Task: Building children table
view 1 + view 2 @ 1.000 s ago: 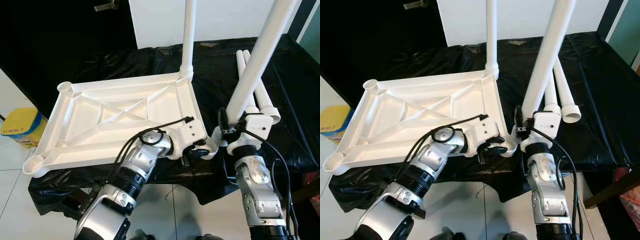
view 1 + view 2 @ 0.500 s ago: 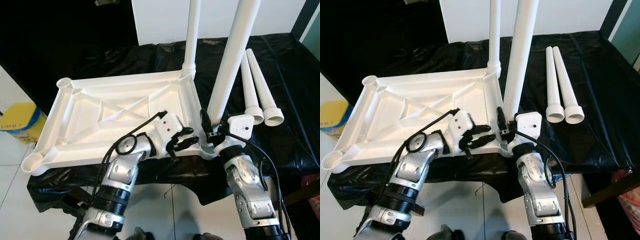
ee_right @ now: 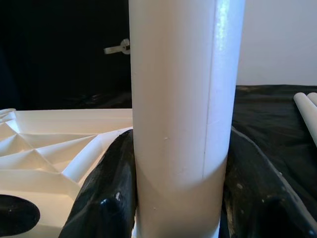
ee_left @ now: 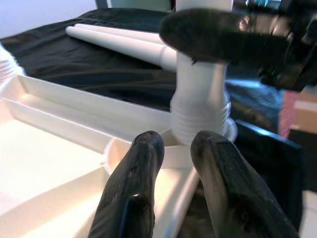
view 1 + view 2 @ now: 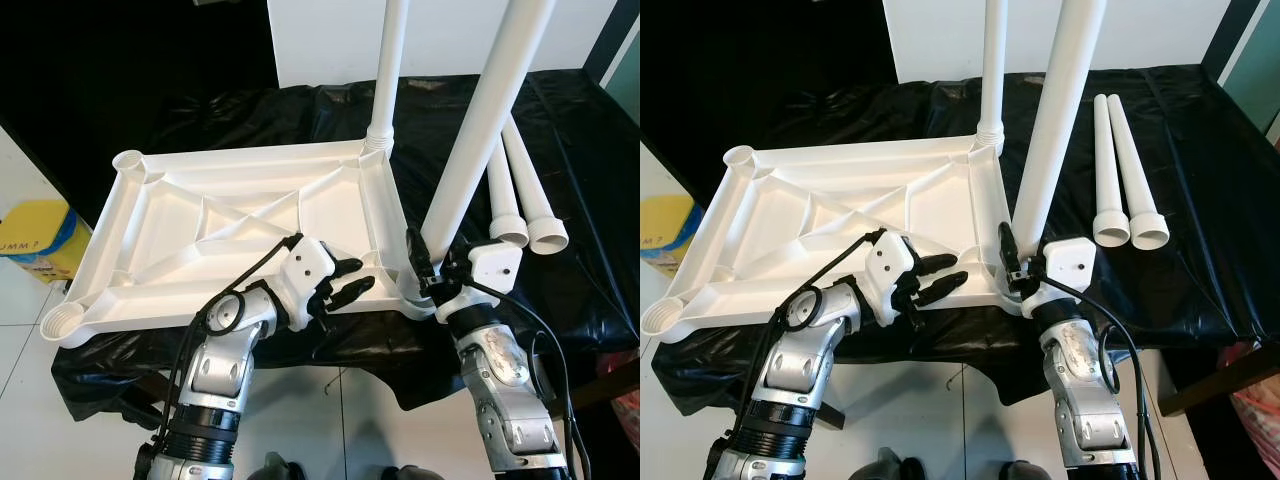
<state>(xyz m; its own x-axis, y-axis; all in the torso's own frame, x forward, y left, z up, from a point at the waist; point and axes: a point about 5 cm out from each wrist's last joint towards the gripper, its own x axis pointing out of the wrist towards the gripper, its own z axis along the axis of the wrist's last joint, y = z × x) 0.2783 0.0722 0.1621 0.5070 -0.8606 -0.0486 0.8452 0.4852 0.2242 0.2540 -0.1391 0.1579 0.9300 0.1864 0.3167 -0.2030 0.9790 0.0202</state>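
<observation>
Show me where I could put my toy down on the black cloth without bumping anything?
The black cloth is bare right of the two loose legs, out to its edge. Another bare strip lies behind the white tabletop, by the wall. It's crowded at the near corner: the right gripper holds a leg there, with the left gripper close beside.

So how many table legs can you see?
4: one stands in the tabletop's far corner, one is gripped by the right hand, two lie on the black cloth.
</observation>
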